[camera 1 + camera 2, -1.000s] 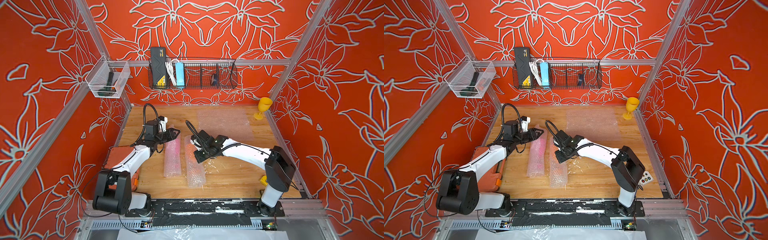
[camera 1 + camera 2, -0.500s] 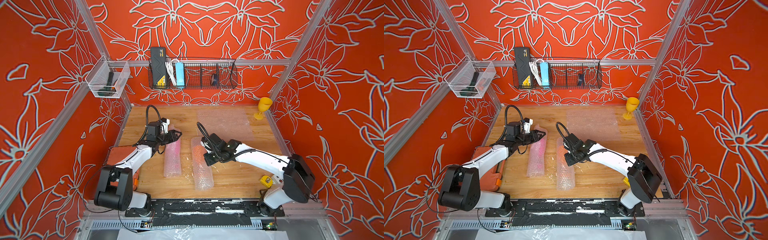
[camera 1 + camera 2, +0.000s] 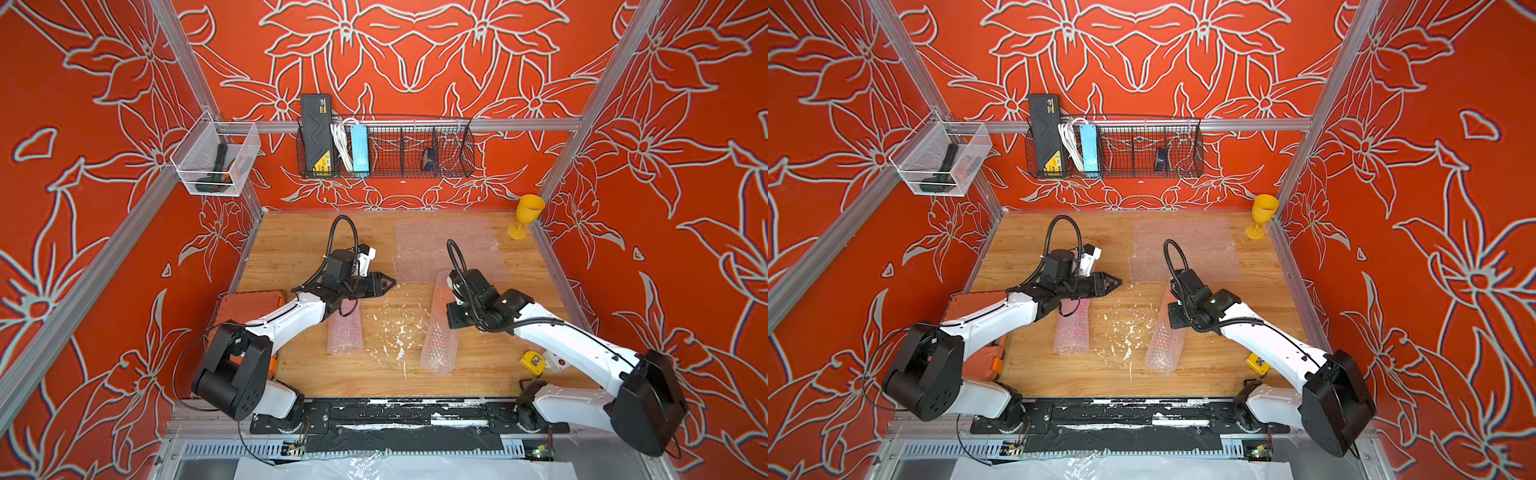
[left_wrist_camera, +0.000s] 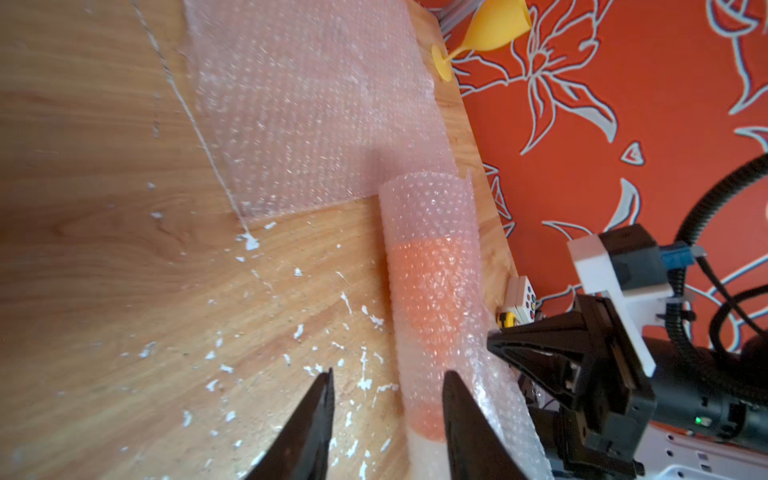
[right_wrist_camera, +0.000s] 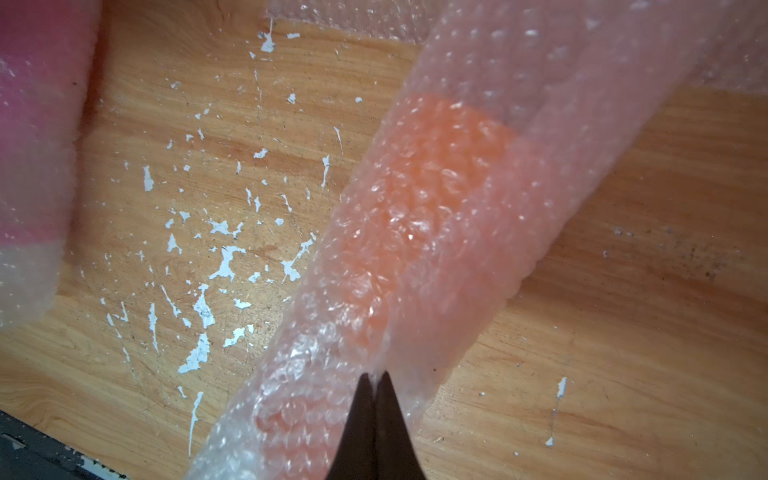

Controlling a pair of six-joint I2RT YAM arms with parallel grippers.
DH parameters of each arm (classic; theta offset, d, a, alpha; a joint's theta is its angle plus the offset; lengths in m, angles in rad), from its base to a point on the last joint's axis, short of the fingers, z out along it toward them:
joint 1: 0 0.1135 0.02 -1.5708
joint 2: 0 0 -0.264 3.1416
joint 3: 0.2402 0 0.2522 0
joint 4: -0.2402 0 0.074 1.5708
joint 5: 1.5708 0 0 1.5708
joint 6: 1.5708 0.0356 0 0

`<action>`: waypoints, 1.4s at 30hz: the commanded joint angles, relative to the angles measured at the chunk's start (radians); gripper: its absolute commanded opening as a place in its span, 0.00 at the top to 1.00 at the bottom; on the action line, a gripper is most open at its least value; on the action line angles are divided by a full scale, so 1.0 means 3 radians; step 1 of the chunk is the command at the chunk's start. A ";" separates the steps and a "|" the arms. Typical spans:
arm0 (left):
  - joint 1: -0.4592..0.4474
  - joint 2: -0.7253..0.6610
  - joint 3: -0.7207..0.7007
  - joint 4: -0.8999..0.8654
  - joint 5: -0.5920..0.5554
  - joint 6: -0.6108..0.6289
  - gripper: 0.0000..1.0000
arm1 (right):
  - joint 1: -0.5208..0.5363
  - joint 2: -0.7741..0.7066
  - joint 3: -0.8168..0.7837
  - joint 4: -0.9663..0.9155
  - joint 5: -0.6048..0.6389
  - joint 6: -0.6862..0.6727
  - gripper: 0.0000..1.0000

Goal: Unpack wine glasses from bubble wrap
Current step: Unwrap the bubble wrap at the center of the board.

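In both top views a yellow wine glass (image 3: 527, 216) (image 3: 1261, 214) stands upright in the back right corner, beside a flat sheet of bubble wrap (image 3: 449, 245) (image 3: 1183, 249). A bubble wrap roll (image 3: 438, 332) (image 3: 1163, 336) holds the orange wine glass (image 4: 432, 299) (image 5: 428, 187). My right gripper (image 5: 376, 374) (image 3: 451, 318) is shut on this roll's outer layer. A second roll (image 3: 345, 328) (image 3: 1071, 328) holds the pink wine glass (image 5: 37, 124). My left gripper (image 4: 389, 372) (image 3: 390, 283) hangs open and holds nothing, between the two rolls and above the far end of the pink one.
An orange case (image 3: 249, 303) lies at the table's left edge under the left arm. A yellow tape measure (image 3: 533, 361) sits near the front right. A wire basket (image 3: 386, 149) and a clear bin (image 3: 216, 162) hang on the walls. White flecks (image 3: 395, 328) mark the wood.
My right gripper has pulled the orange roll to the right, away from the pink roll. My left gripper has moved right, out over the pink roll's far end.
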 commanded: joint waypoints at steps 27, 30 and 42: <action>-0.1281 0.1388 0.1032 -0.0109 -0.0167 0.0189 0.42 | -0.0257 -0.0155 -0.0222 0.0129 -0.0056 -0.0034 1.00; -0.1279 0.1412 0.1063 -0.0178 -0.0204 0.0240 0.52 | -0.0288 -0.0182 -0.0231 0.0083 -0.0030 -0.0048 1.00; -0.1199 0.1267 0.0923 -0.0115 -0.0269 0.0246 0.75 | -0.0446 -0.0302 -0.0304 0.0062 -0.0070 -0.0087 1.00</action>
